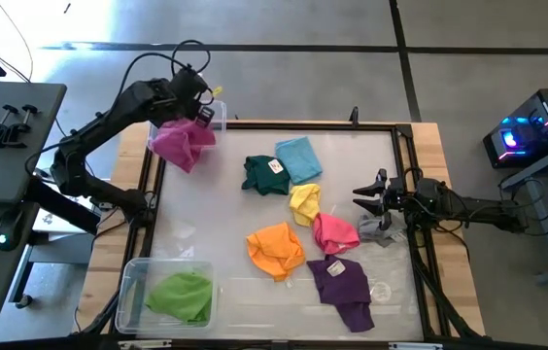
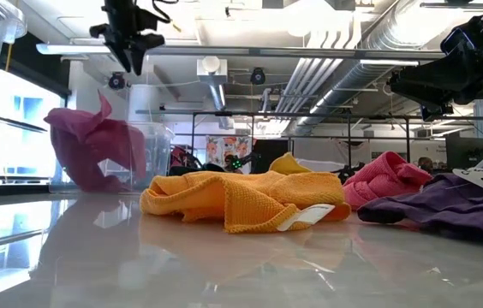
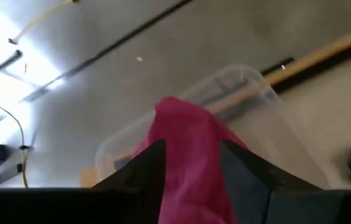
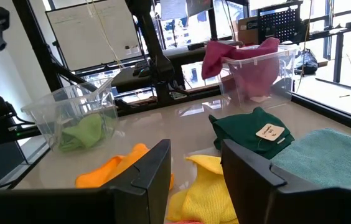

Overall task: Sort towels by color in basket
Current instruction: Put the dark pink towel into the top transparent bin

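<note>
High view shows the left gripper (image 1: 194, 97) at the upper left of the frame, above a clear bin (image 1: 212, 117) at the table's far left corner, with the magenta towel (image 1: 183, 143) draped over the bin's rim and hanging outside it. Its own wrist view shows the two dark fingers spread apart with the magenta cloth between them, apparently not pinched, so I judge it has let go or is about to. The low view puts this gripper (image 2: 130, 38) clearly above the towel (image 2: 96, 150), apart from it.

To finish this step well, the towel should end up wholly inside the bin; as it lies, much of it spills over the wall, so a push or a fresh pinch and a drop nearer the bin's middle would help, lifting straight up so the cloth does not snag on a finger.

At the right of the frame the right gripper (image 1: 373, 197) waits with fingers open, just beside the pink towel (image 1: 335, 233). Mid-frame lie the dark green towel (image 1: 265, 174), light blue towel (image 1: 299, 158), yellow towel (image 1: 304, 202), orange towel (image 1: 276, 248) and purple towel (image 1: 344, 285). A lime towel (image 1: 183, 295) already sits in a second clear bin (image 1: 130, 282) at the lower left
</note>
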{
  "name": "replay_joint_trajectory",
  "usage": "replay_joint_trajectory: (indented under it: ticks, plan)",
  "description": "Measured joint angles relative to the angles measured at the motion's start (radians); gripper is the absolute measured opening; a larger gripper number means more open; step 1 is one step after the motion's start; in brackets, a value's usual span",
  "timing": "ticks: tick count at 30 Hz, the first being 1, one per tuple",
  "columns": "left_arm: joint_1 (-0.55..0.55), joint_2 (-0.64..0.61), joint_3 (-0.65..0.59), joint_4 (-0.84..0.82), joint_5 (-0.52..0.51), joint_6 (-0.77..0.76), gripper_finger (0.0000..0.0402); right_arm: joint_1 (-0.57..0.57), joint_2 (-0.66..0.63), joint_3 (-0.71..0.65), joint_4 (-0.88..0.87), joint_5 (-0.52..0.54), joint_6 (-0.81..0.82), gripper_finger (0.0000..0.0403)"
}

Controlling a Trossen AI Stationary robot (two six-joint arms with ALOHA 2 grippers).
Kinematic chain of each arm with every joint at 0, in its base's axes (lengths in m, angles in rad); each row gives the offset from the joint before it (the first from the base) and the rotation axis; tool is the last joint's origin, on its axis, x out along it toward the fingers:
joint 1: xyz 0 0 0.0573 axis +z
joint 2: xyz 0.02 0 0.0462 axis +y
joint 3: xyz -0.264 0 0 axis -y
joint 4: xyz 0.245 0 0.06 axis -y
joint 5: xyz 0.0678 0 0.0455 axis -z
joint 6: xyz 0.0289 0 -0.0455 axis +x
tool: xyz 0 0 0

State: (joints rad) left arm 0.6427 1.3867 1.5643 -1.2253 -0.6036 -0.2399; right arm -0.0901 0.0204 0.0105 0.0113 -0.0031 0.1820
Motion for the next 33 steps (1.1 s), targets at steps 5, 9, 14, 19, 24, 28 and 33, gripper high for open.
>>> replay_joint_trajectory:
  ticks: [5, 9, 14, 19, 24, 28, 33]
  plan:
    - [-0.107, -0.002, 0.056, -0.169, 0.143, 0.043, 0.0129, 0.0, 0.0, 0.0, 0.0, 0.0, 0.0, 0.0138]
    - [-0.207, 0.001, 0.027, -0.222, 0.299, -0.04, 0.0117, 0.0, 0.0, 0.0, 0.0, 0.0, 0.0, 0.0138]
    - [-0.265, 0.025, -0.029, -0.327, 0.307, -0.293, 0.0113, 0.0, 0.0, 0.0, 0.0, 0.0, 0.0, 0.0138]
    - [-0.241, 0.027, -0.12, -0.327, 0.254, -0.384, 0.0113, 0.0, 0.0, 0.0, 0.0, 0.0, 0.0, 0.0138]
    - [-0.16, 0.027, -0.191, -0.295, 0.233, -0.387, 0.0113, 0.0, 0.0, 0.0, 0.0, 0.0, 0.0, 0.0138]
    - [-0.092, 0.027, -0.221, -0.288, 0.221, -0.344, 0.011, 0.0, 0.0, 0.0, 0.0, 0.0, 0.0, 0.0138]
    - [-0.064, 0.027, -0.227, -0.259, 0.155, -0.27, 0.0075, 0.0, 0.0, 0.0, 0.0, 0.0, 0.0, 0.0138]
